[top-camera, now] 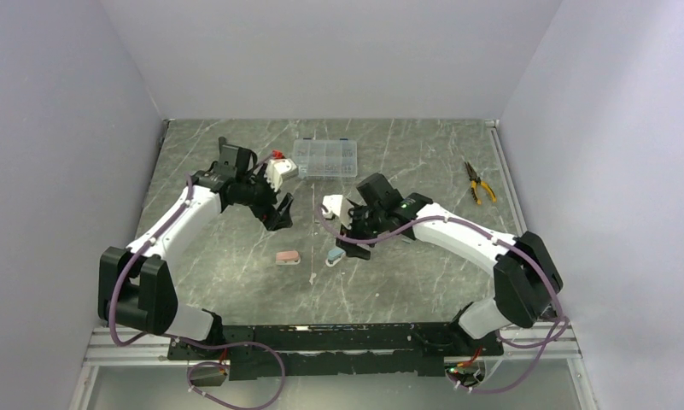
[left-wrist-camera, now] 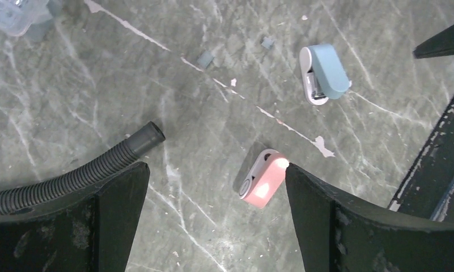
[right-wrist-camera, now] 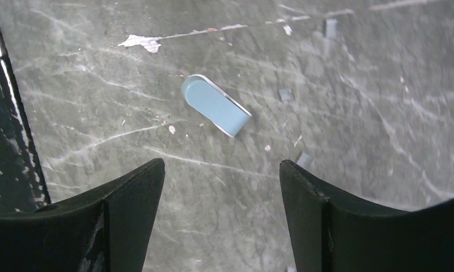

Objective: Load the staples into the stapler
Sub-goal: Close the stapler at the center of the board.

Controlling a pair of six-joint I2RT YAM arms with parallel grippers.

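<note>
Two mini staplers lie on the grey marble table. The pink stapler (top-camera: 287, 257) (left-wrist-camera: 264, 180) stands upright just inside the right finger of my left gripper (top-camera: 280, 213) (left-wrist-camera: 216, 168), which hangs above it, open and holding nothing. The blue stapler (top-camera: 335, 254) (left-wrist-camera: 323, 73) (right-wrist-camera: 216, 105) lies ahead of my right gripper (top-camera: 355, 246) (right-wrist-camera: 221, 164), whose jaws stand open over bare table. Small grey staples (left-wrist-camera: 205, 58) (right-wrist-camera: 285, 94) are scattered loose around the blue stapler, one strip (right-wrist-camera: 304, 160) close to my right gripper's right finger.
A clear plastic compartment box (top-camera: 324, 158) sits at the back centre. Yellow-handled pliers (top-camera: 479, 182) lie at the far right. A black corrugated cable (left-wrist-camera: 71, 175) crosses the left wrist view. White walls close in the table on three sides.
</note>
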